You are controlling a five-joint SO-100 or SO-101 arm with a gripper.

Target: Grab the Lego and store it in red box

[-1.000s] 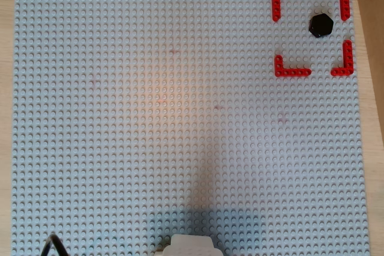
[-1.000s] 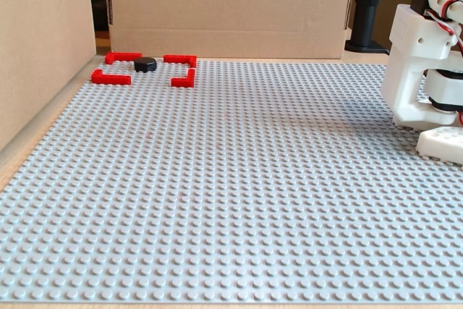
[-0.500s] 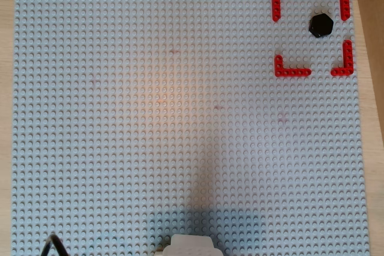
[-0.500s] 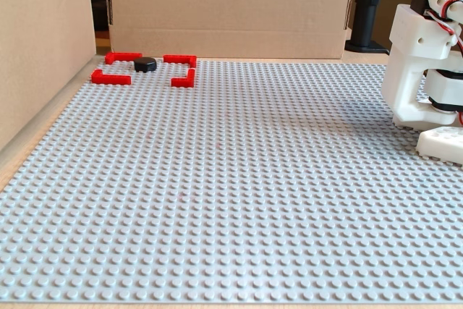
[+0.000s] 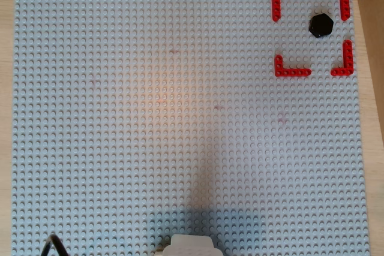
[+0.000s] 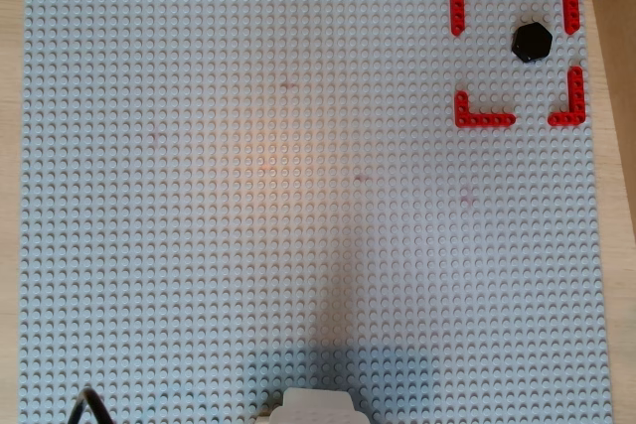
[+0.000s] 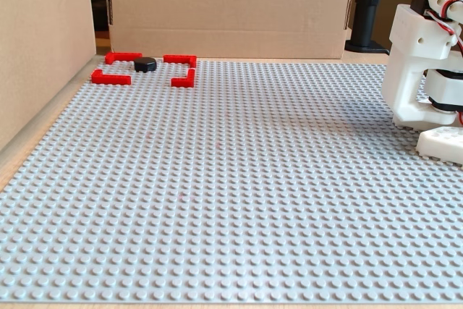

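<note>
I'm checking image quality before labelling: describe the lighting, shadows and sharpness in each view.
In both overhead views, a warm patch lights the middle of the grey baseplate, a dark shadow tapers up from the white arm base, and the black Lego looks sharp; in the fixed view, light is even, and the red box is slightly soft.

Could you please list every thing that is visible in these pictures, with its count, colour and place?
Lego: one, glossy black, inside the red box, near its right side in both overhead views.
Red box: one outline of four red L-shaped corner pieces, top-right corner of the baseplate.
Baseplate: one, grey, studded, covering most of the table.
Cardboard walls: brown, behind and left of the baseplate in the fixed view.
Robot arm base: one, white, right edge of the fixed view; its fingers are not in view.
</note>
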